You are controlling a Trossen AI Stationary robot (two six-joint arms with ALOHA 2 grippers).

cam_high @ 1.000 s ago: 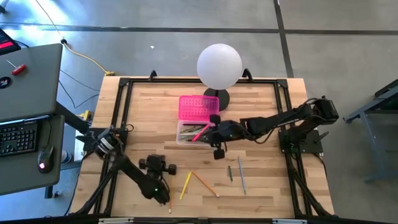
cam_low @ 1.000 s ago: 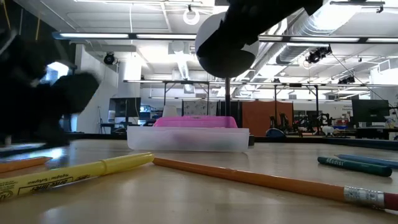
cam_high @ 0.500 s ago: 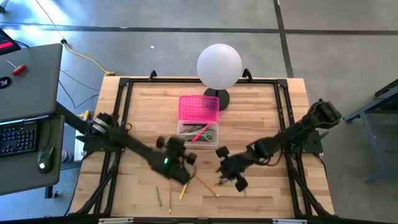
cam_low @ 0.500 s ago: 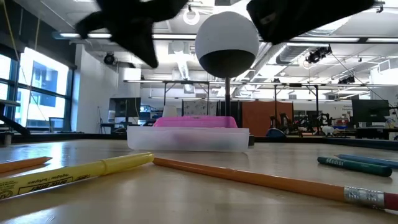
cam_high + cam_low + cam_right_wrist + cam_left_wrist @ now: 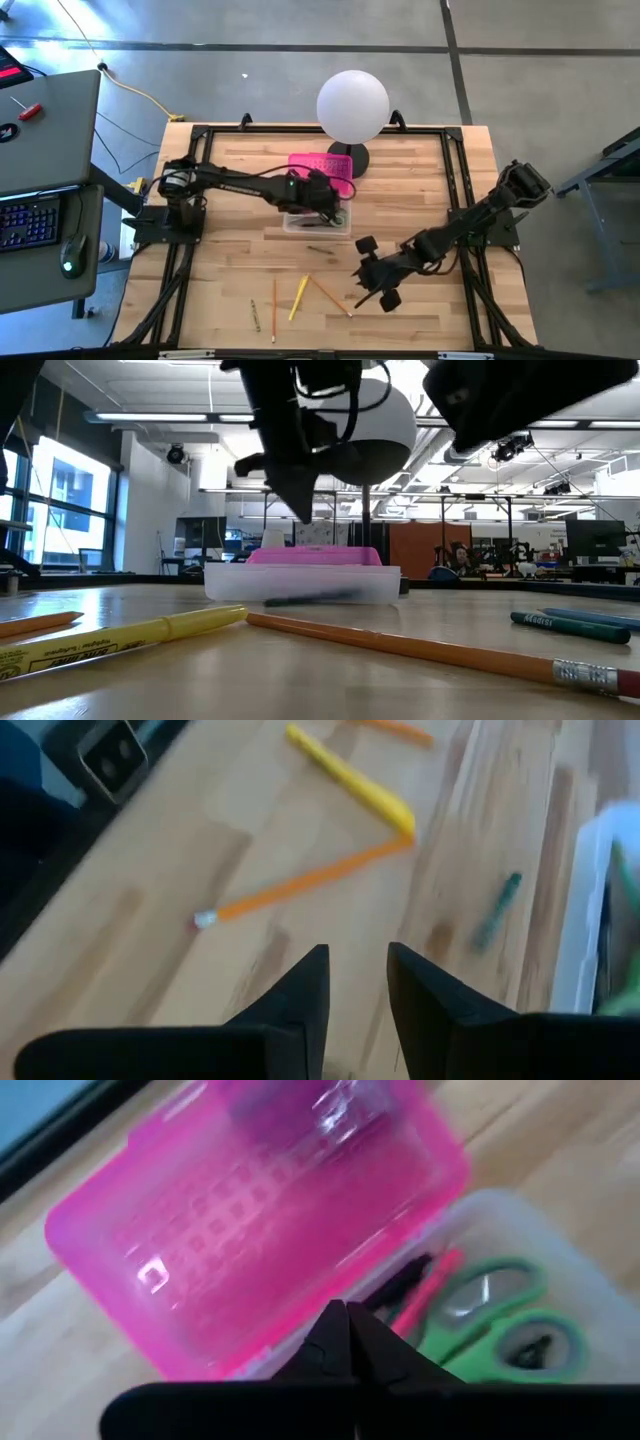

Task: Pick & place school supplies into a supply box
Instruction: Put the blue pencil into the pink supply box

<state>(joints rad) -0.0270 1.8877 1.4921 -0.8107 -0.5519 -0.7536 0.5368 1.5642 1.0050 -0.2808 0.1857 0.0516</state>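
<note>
The supply box [image 5: 300, 222] stands mid-table, its clear base open and its pink dotted lid [image 5: 250, 1210] tilted up behind. Green-handled scissors [image 5: 500, 1320] and a pink marker [image 5: 425, 1295] lie in the base. My left gripper [image 5: 348, 1330] hovers shut above the box [image 5: 300, 582] with nothing between its fingers. My right gripper [image 5: 358, 970] hangs open above the near right of the table [image 5: 364, 292]. Flat on the wood lie a yellow marker [image 5: 298, 298], an orange pencil [image 5: 330, 297], two pencils [image 5: 262, 318] and a dark green pen [image 5: 320, 248], the pen just before the box.
A white globe lamp [image 5: 352, 105] stands behind the box at the far edge. A black frame [image 5: 200, 180] runs around the tabletop. Two more pens [image 5: 565, 624] lie at the right in the low view. Bare wood spreads left of the box.
My left gripper has swung up from the pencils at the near left toward the far edge, rolling as it went, and now hangs over the box. My right gripper has left the box for the near right. A dark pen now lies before the box.
</note>
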